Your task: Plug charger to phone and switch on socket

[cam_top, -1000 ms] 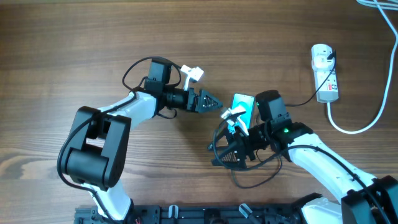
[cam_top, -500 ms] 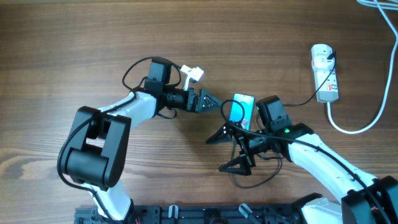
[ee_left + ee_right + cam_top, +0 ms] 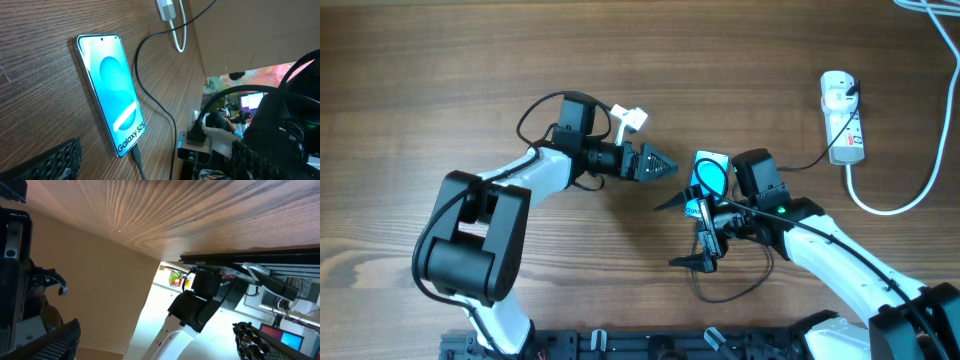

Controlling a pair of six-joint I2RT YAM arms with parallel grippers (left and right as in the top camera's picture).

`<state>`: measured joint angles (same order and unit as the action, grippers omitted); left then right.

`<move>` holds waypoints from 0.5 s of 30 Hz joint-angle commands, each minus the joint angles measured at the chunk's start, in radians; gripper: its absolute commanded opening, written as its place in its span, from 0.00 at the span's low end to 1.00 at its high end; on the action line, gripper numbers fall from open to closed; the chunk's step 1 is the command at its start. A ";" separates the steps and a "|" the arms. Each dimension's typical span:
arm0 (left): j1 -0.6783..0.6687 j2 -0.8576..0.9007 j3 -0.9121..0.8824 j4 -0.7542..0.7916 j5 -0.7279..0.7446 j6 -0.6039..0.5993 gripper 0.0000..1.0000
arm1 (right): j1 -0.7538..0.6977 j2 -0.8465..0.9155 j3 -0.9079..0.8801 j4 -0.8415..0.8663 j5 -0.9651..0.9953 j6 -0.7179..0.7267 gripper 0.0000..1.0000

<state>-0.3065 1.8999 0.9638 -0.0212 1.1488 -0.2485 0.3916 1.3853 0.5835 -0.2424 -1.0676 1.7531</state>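
Note:
The phone (image 3: 712, 172) lies flat at the table's middle with its teal screen lit, partly under my right arm. In the left wrist view the phone (image 3: 111, 90) shows whole, and the charger plug (image 3: 135, 157) sits at its lower short end. The thin black charger cable (image 3: 807, 160) runs to a black adapter (image 3: 851, 92) in the white socket (image 3: 843, 122) at the far right. My left gripper (image 3: 665, 166) is open and empty just left of the phone. My right gripper (image 3: 678, 233) is open wide and empty, just below-left of the phone.
The socket's thick white lead (image 3: 895, 207) loops off to the right edge. A slack loop of black cable (image 3: 740, 292) lies under my right arm near the front edge. The right wrist view shows only table edge, robot parts and background.
My right gripper has turned and come lower, still open wide. The left arm has not moved.

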 commanded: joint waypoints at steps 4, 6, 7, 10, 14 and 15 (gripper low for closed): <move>0.000 0.002 0.001 0.003 0.001 0.003 1.00 | -0.004 -0.008 -0.002 -0.005 -0.002 -0.166 1.00; 0.000 0.002 0.001 0.003 0.001 0.003 1.00 | -0.004 -0.008 -0.002 -0.005 -0.001 -0.341 0.91; 0.000 0.002 0.001 0.003 0.001 0.003 1.00 | -0.004 -0.008 -0.002 -0.005 0.016 -0.477 0.73; 0.000 0.002 0.001 0.003 0.001 0.003 1.00 | -0.004 -0.008 -0.002 -0.005 0.138 -0.860 0.14; 0.000 0.002 0.001 0.003 0.001 0.003 1.00 | -0.004 -0.008 -0.002 -0.012 0.249 -1.033 0.13; 0.000 0.002 0.001 0.003 0.001 0.002 1.00 | -0.004 -0.008 -0.002 -0.020 0.249 -1.109 0.27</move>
<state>-0.3065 1.8999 0.9638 -0.0212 1.1488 -0.2485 0.3916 1.3853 0.5835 -0.2516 -0.8928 0.8474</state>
